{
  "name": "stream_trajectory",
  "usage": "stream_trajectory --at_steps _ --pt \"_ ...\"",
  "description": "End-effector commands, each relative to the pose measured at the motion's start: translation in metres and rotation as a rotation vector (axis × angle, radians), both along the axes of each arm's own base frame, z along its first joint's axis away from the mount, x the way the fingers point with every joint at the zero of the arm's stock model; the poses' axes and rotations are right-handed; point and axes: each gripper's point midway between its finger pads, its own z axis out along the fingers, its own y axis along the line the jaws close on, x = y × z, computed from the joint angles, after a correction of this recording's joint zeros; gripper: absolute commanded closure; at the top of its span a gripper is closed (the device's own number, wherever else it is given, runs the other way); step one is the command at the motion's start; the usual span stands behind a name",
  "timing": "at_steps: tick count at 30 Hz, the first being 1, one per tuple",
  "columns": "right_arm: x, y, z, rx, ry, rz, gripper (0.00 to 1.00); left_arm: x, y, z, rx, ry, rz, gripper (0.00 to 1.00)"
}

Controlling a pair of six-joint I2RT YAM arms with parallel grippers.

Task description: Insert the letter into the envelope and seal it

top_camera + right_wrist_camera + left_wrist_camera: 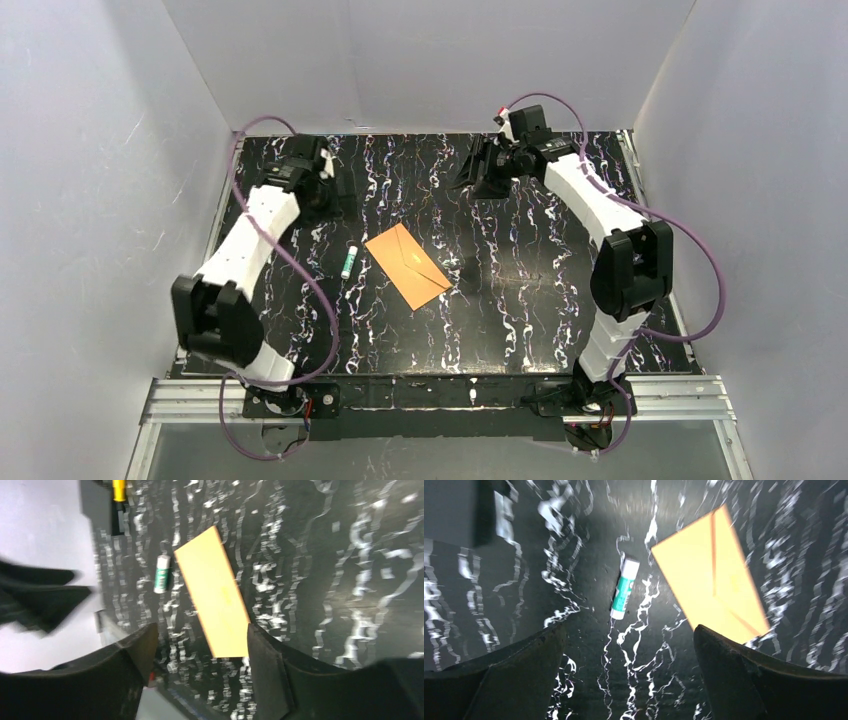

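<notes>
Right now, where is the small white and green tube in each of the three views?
Top external: the white and green tube lies left of centre, just left of the envelope.
Left wrist: near the centre, left of the envelope.
Right wrist: upper left, left of the envelope.
Shared landmark: the orange envelope, beside the tube but apart from it.

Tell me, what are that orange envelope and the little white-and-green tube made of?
The envelope looks like matte kraft paper: flat, orange-brown, with visible flap seams. The tube, likely a glue stick, seems to be smooth plastic with a green label.
</notes>
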Motion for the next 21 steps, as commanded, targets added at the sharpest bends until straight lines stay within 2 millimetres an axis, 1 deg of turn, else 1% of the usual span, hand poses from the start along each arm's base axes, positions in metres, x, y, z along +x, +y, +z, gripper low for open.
stream_trajectory --at_steps 1,2,4,5,7,8,9,11,13,14,17,21 --pt "0.011 -0.043 0.03 -0.194 -0.22 -0.075 0.16 -0.021 0.029 0.085 0.058 -0.141 0.157 0.02" --pt "0.012 -0.057 0.033 -0.264 -0.248 -0.106 0.03 -0.025 0.029 0.095 0.044 -0.158 0.157 0.02" --pt "0.01 -0.091 0.041 -0.412 -0.304 -0.186 0.01 -0.033 0.028 0.114 0.016 -0.214 0.151 0.02" --pt "0.008 -0.109 0.051 -0.478 -0.341 -0.241 0.01 -0.037 0.03 0.124 0.009 -0.249 0.158 0.02" --pt "0.001 -0.142 0.074 -0.574 -0.42 -0.354 0.01 -0.047 0.037 0.149 0.002 -0.338 0.175 0.02" --pt "-0.005 -0.157 0.089 -0.602 -0.461 -0.414 0.01 -0.051 0.04 0.164 -0.008 -0.394 0.173 0.02" --pt "-0.011 -0.167 0.104 -0.612 -0.503 -0.458 0.01 -0.057 0.04 0.181 -0.026 -0.452 0.155 0.02" --pt "-0.026 -0.181 0.132 -0.602 -0.598 -0.512 0.01 -0.071 0.042 0.216 -0.064 -0.584 0.139 0.02" --pt "-0.043 -0.194 0.162 -0.579 -0.692 -0.57 0.01 -0.085 0.049 0.24 -0.081 -0.686 0.164 0.02" --pt "-0.055 -0.205 0.18 -0.571 -0.734 -0.618 0.01 -0.091 0.053 0.248 -0.083 -0.722 0.176 0.02" --pt "-0.081 -0.224 0.209 -0.559 -0.801 -0.692 0.01 -0.111 0.064 0.263 -0.083 -0.798 0.196 0.02" --pt "-0.101 -0.233 0.222 -0.535 -0.826 -0.715 0.01 -0.136 0.075 0.277 -0.063 -0.87 0.195 0.02"
